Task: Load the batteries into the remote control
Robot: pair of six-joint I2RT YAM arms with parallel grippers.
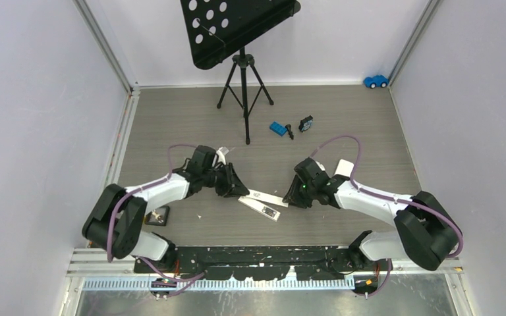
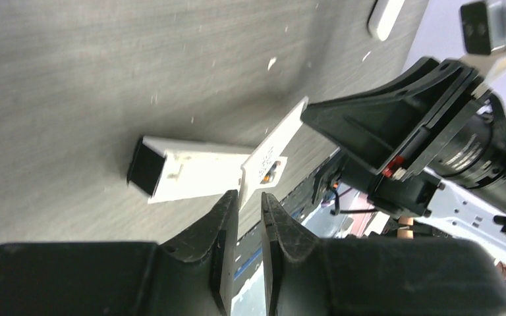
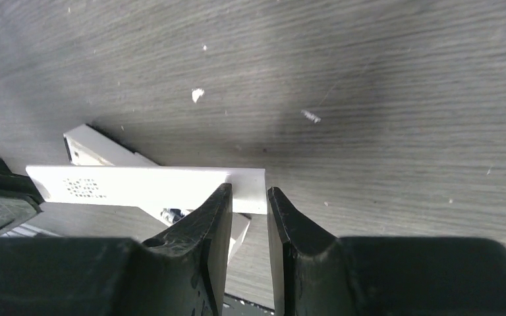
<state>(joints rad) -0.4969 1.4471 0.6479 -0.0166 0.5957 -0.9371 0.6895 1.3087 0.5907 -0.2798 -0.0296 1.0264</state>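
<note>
Remote body (image 1: 268, 211) lies flat on the table (image 1: 342, 118), in the near half, between my two grippers. One end of it is closed and black. The cover (image 3: 145, 185), a thin white strip with a patch of small dots near one end, is off the body. It crosses over the body at a shallow angle and runs from one gripper to the other.

A battery (image 3: 170, 213), as far as I can tell, shows as one small dark cylinder just under the cover's lower edge, at the body. It is too small for me to say whether it is seated.

My left gripper (image 2: 250, 196) is at the cover's left end, and the strip fills only part of the gap between the fingertips.

My right gripper (image 3: 248, 194) is at the cover's right end. Its fingers stand a little apart. The strip's end shows in the gap at the tips, and one finger crosses in front of the strip. I cannot tell whether this gripper grasps the cover or only meets it.

Further out, on the far half of the table, a blue brick (image 1: 277, 128), a small dark piece (image 1: 290, 131) and a black-and-blue block (image 1: 306, 123) sit close together, well apart from the remote. A music stand (image 1: 240, 39) on a tripod is just behind and to their left. A blue toy car (image 1: 375, 81) sits in the far right corner.
</note>
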